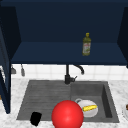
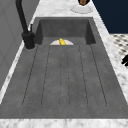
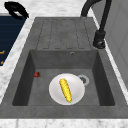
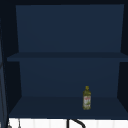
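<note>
I see the left hand (image 1: 36,118), matte black, at the front edge of the grey stone-textured sink (image 1: 42,97), in front of the ribbed draining board; I cannot tell how its fingers are set. Just right of it is a glossy red ball (image 1: 67,115). A round white plate (image 3: 56,93) in the basin carries a bumpy yellow corn cob (image 3: 65,90). An olive-green bottle (image 4: 86,98) stands on the cabinet shelf, label unreadable.

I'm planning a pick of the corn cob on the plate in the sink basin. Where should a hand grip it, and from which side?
Grip the corn cob around its middle, coming from above. It lies flat on the white plate down in the sink basin, so the walls probably block a sideways approach; fingers should close across its narrow width.
</note>
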Robot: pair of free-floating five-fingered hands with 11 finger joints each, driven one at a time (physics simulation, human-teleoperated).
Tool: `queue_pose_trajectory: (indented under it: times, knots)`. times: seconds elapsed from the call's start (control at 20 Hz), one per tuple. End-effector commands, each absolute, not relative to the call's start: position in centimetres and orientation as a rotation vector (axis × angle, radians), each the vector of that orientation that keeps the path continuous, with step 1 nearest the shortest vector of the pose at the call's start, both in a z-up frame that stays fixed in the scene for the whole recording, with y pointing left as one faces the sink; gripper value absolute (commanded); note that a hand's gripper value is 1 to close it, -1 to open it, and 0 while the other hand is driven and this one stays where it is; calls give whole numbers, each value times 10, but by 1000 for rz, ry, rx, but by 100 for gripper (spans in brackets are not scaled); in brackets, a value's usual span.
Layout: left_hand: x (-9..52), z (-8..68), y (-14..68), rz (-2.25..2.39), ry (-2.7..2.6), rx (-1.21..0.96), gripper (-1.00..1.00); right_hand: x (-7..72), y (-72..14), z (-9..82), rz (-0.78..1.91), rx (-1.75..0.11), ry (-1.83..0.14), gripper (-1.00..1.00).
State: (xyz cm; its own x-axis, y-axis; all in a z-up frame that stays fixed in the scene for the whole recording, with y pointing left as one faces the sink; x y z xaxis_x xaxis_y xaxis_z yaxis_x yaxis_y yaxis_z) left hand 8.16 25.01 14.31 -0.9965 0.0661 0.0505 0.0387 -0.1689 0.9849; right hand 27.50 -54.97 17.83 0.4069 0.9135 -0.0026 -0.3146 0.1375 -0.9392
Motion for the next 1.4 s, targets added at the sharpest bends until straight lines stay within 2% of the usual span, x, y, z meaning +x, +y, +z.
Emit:
queue_pose_trajectory:
  times: [0.0,1.35]
  knots:
    - [82,143,250,2385,2014,127,0,272,-527,195,1052,-1081,-715,100]
    - [82,143,250,2385,2014,127,0,270,-387,338,1104,-1037,-758,100]
